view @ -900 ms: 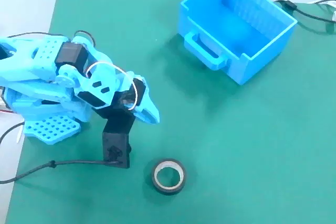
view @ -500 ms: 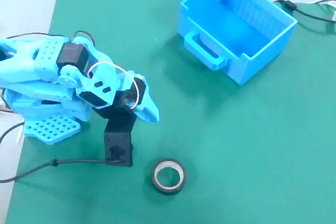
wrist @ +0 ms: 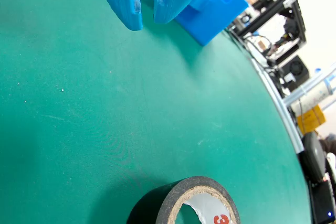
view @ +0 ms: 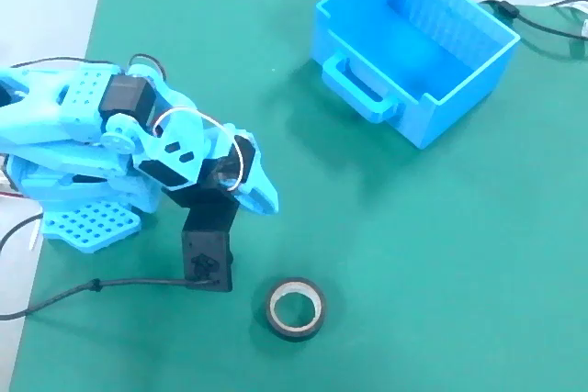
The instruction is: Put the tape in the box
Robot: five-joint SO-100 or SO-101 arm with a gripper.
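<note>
The tape (view: 315,320), a small black roll with a pale core, lies flat on the green mat near the front edge in the fixed view. The wrist view shows it close up at the bottom (wrist: 151,209). My gripper (view: 268,201) hovers up and to the left of the roll, apart from it, with nothing held. Its blue fingertips (wrist: 134,20) stand almost together at the top of the wrist view. The box (view: 413,43), a large bright blue bin with a loop handle, sits at the back right; part of the box (wrist: 212,9) shows behind the fingers.
The blue arm base (view: 87,227) stands at the left edge of the green mat (view: 413,254). A black camera block (view: 207,250) with a cable hangs under the wrist, left of the tape. Black cables (view: 542,25) run behind the box.
Almost nothing differs. The wrist and its black block have crept slightly up and to the right; the tape and the box have not moved.
</note>
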